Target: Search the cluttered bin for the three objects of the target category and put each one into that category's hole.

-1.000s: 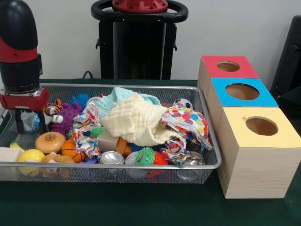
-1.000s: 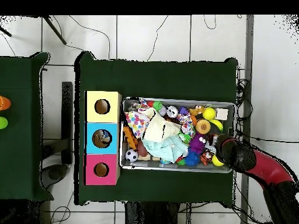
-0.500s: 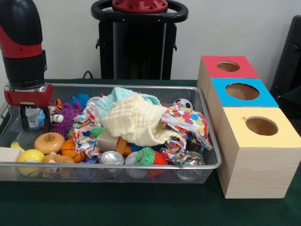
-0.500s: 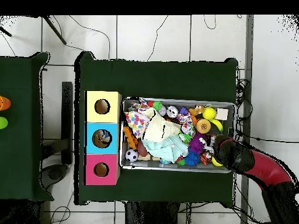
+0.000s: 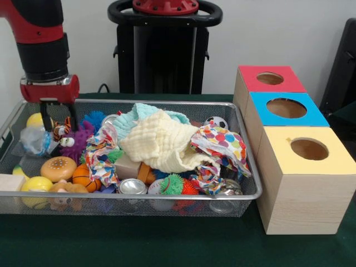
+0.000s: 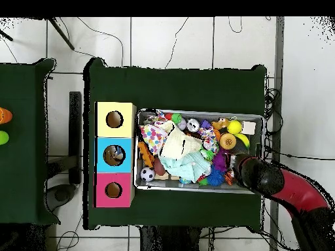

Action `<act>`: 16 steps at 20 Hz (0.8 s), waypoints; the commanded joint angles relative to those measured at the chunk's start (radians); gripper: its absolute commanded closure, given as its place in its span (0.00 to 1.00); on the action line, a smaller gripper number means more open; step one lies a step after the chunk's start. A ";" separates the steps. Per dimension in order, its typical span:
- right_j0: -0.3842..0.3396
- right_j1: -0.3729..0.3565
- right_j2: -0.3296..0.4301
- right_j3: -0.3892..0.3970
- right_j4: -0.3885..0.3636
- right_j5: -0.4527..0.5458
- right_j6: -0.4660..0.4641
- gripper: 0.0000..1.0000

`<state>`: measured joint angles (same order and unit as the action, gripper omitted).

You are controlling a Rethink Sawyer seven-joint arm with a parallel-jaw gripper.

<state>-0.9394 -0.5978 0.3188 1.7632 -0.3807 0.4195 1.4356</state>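
Silver wire-mesh bin looks full of clutter; something sits in blue-topped wooden box hole. Hand spread, empty, above tiger toy at bin's end.

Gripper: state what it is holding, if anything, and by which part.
Nothing is visibly held. The gripper hangs open over the wire bin's end, fingers either side of the small tiger toy, not visibly closed on it.

Directly below the gripper, descent is blocked by a tiger toy and a purple spiky ball. Lateral travel toward the boxes is obstructed by piled cloths. Open space is found above the bin rim.
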 commanded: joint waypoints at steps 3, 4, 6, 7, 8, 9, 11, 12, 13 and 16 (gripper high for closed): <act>0.028 0.025 0.000 0.072 0.029 0.050 0.101 0.00; 0.025 0.052 -0.002 0.055 0.019 0.033 0.095 0.00; 0.005 0.107 0.006 0.012 0.013 0.036 0.065 0.00; -0.008 0.137 0.012 -0.011 0.012 0.044 0.046 0.00; -0.021 0.156 0.019 -0.024 0.010 0.049 0.029 0.00; -0.030 0.168 0.024 -0.035 0.008 0.052 0.015 0.00; -0.055 0.187 0.037 -0.053 0.005 0.075 -0.018 0.00; -0.067 0.204 0.043 -0.070 0.006 0.090 -0.036 0.00; -0.082 0.221 0.048 -0.080 0.001 0.096 -0.054 0.00; -0.098 0.243 0.056 -0.105 -0.008 0.109 -0.080 0.00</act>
<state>-0.9740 -0.4826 0.3176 1.7539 -0.3643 0.4405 1.4356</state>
